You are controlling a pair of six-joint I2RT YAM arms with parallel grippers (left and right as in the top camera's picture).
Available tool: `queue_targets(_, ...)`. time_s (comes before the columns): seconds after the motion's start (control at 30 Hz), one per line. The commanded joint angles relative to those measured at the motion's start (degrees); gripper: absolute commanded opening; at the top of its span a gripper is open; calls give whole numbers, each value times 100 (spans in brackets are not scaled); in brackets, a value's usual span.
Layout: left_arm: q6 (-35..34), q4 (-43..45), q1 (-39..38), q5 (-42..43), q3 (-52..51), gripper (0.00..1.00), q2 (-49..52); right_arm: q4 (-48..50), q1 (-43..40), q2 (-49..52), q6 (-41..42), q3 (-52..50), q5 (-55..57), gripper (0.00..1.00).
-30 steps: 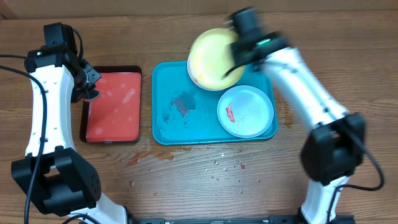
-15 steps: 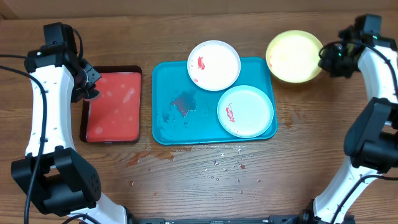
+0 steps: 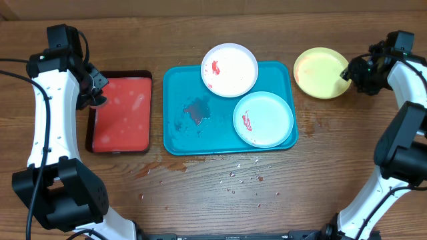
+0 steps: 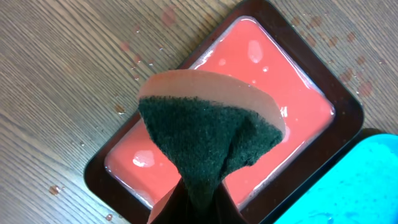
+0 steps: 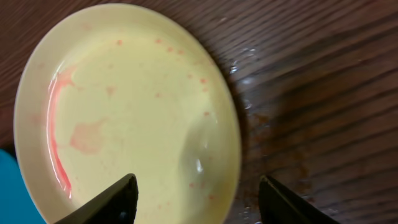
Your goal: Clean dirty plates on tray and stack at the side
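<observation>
While the yellow-green plate (image 3: 321, 72) lies flat on the bare wood at the upper right of the overhead frame, just off the turquoise tray (image 3: 183, 137), I count one plate of three set to the side. My right gripper (image 3: 355, 71) sits at the plate's right edge. In the right wrist view its jaws stand spread, astride the rim without pinching it, so I read the plate as let go. That view shows only a faint pink streak and a few specks on a wet surface, so I judge it wiped, if not spotless. The white plate (image 3: 229, 69) overlaps the tray's top rim, and the light-blue-rimmed plate (image 3: 264, 119) rests in the tray's lower right. Each carries a red smear, so both want cleaning. My left gripper (image 3: 95, 95), at the upper left, is clenched on a folded sponge (image 4: 208, 130), green scouring face outward, above the wet red tray (image 4: 292, 93). No stack exists yet; two plates are left to do.
</observation>
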Motion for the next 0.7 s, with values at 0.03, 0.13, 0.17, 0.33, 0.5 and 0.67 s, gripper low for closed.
queue_targets(0.03, -74, 72, 9, 162, 2, 4, 52, 188, 321, 35, 4, -28, -1279, 65)
queue_targets(0.13, -74, 76, 9, 166, 2, 4, 52, 481, 669, 35, 7, -28, -2039, 64)
queue_targets(0.17, -74, 72, 9, 166, 2, 4, 52, 597, 798, 35, 9, -28, -2179, 63)
queue_targets(0.33, -72, 66, 9, 164, 2, 4, 52, 1204, 1655, 35, 92, -22, -1917, 59)
queue_targets(0.5, -72, 59, 9, 166, 2, 5, 52, 1641, 2601, 92, 225, -22, 111, 61)
queue_targets(0.67, -70, 39, 9, 164, 2, 4, 52, 1943, 3226, 310, 225, -24, 1510, 63)
